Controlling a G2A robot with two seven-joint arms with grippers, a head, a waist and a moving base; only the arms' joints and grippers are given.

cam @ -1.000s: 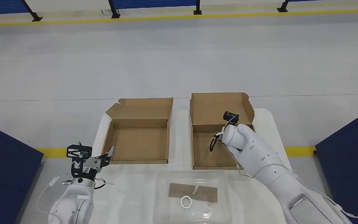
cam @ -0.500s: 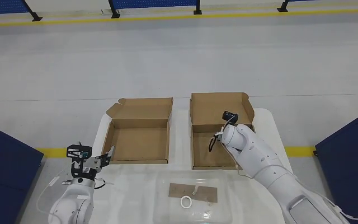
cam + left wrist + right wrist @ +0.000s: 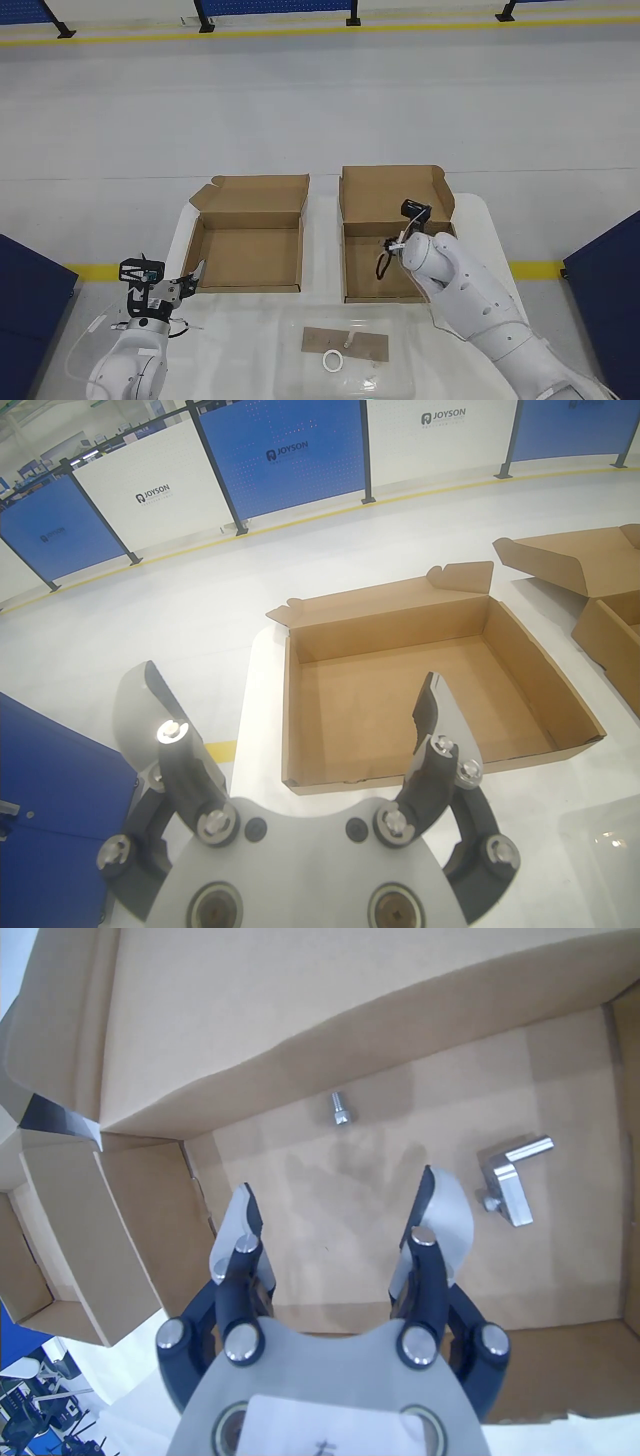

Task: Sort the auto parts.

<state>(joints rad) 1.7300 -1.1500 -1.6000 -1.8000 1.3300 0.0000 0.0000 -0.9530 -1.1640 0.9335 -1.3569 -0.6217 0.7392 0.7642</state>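
Right jaws apart above box point(image 3: 575, 1258); bolt point(image 3: 341, 1111), bracket point(image 3: 511, 1183) inside.

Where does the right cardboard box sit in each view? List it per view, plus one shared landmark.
Top view: right cardboard box, right of centre.
Left wrist view: cut off at the edge, beyond the other box.
Right wrist view: its floor lies below the open right pincer.
Landmark: its raised lid.

From above the near edge, the top view overlooks the table point(image 3: 322, 262). It shares the left box point(image 3: 540, 680) with the slanting left wrist view and the right box point(image 3: 550, 1278) with the close, downward right wrist view.
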